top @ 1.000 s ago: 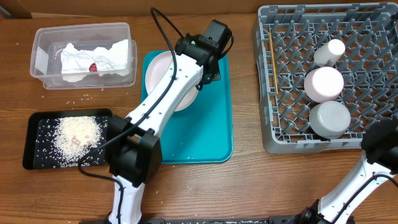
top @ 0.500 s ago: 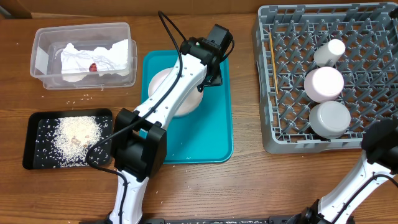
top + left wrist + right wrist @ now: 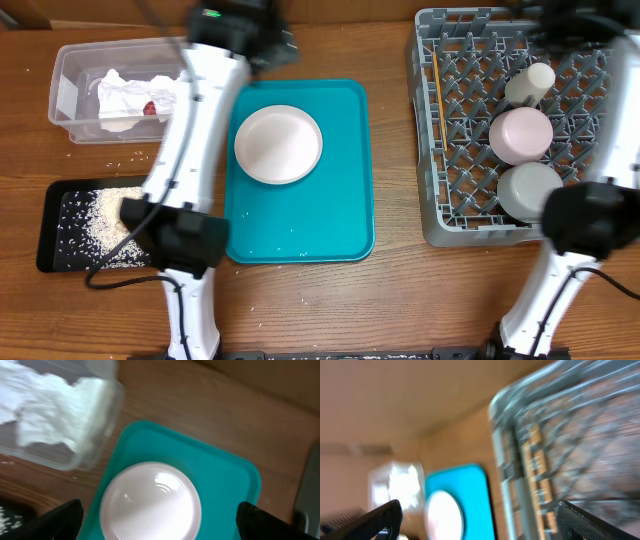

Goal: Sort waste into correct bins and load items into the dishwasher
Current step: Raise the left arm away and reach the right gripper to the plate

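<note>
The round pale pink plate [image 3: 278, 144] lies flat on the teal tray [image 3: 330, 215]. My left gripper [image 3: 155, 527] hangs open above it, close to the clear tub [image 3: 70, 70]; the plate [image 3: 150, 502] shows between its fingers, untouched. That tub holds the crumpled napkin [image 3: 125, 95] and the red sachet [image 3: 149, 107]. Rice covers the black tray [image 3: 60, 250]. In the grey rack [image 3: 470, 215] stand a white cup [image 3: 530, 82], a pink bowl [image 3: 520, 135], a pale bowl [image 3: 528, 192] and chopsticks [image 3: 438, 90]. My right gripper [image 3: 480, 525] is open and empty over the rack's [image 3: 580, 435] far left corner; its view is blurred.
Loose rice grains [image 3: 130, 158] are scattered on the wooden table between the tub and the black tray. The left arm [image 3: 185, 150] rises between the black tray and the teal tray. The right arm [image 3: 590, 215] crosses the rack's right side.
The left gripper has opened and let go of the plate, which now lies flat on the teal tray. The left arm has pulled up and back to the left. The right arm has swung over the rack.
</note>
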### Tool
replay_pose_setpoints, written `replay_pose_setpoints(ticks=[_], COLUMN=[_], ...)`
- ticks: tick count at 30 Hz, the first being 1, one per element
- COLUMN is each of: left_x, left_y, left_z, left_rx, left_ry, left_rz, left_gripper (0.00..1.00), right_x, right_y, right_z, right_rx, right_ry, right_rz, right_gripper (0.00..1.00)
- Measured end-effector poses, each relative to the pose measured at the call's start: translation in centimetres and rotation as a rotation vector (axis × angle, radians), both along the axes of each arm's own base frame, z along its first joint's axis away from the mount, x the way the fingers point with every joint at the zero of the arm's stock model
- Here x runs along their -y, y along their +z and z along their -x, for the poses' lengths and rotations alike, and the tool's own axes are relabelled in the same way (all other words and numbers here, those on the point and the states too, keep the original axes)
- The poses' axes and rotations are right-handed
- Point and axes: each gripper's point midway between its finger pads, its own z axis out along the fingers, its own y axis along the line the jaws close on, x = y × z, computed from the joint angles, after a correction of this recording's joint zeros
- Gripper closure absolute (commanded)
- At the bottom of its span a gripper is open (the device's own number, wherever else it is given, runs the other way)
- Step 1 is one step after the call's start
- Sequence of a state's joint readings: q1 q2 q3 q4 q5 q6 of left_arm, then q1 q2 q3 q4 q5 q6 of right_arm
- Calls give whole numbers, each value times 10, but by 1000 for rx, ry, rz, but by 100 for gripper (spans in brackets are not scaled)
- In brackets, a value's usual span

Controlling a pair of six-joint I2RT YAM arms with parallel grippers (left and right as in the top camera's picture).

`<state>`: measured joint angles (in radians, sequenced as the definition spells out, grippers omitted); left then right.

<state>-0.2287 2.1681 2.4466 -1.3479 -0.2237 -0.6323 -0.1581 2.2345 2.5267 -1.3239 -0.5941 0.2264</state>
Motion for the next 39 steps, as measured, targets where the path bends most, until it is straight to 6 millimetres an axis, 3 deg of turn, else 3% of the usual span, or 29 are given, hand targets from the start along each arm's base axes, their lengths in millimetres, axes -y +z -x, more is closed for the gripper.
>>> replay_pose_setpoints(ticks=[3,7,10,13,15,18,20,27,36,39], left_x=[-49,-109,-146,-175,-188,-202,-211,-231,-230,-230], left_y=[3,-3,-7,-11,-12,-13,-13,-13,-13,-13], left_z=[1,15,28,42,51,57,60,66,66,66], left_rx=[-13,-77,-118,-156,-179,-190,-193,-193,-193,-193], left_ry=[97,215,294,357,388,420,438,483,482,482], left_rz=[-3,-10,-11,-9,-8,-5,-3,0,0,0], left_gripper=[0,0,0,0,0,0,0,0,0,0], right_x=[-73,-155,-200,-230,-247,-260,-267,-277,-287,-285], right_y=[-19,-49,-80,-117,-147,-180,-198,-221,-245,-253], right_z=[3,12,17,25,33,47,57,78,93,97], right_rx=[-13,-24,-38,-79,-122,-189,-238,-321,-368,-389], right_ry=[129,266,343,399,435,474,489,509,510,503], right_rz=[121,244,307,371,419,462,479,506,519,522], right_gripper=[0,0,0,3,18,45,52,58,59,66])
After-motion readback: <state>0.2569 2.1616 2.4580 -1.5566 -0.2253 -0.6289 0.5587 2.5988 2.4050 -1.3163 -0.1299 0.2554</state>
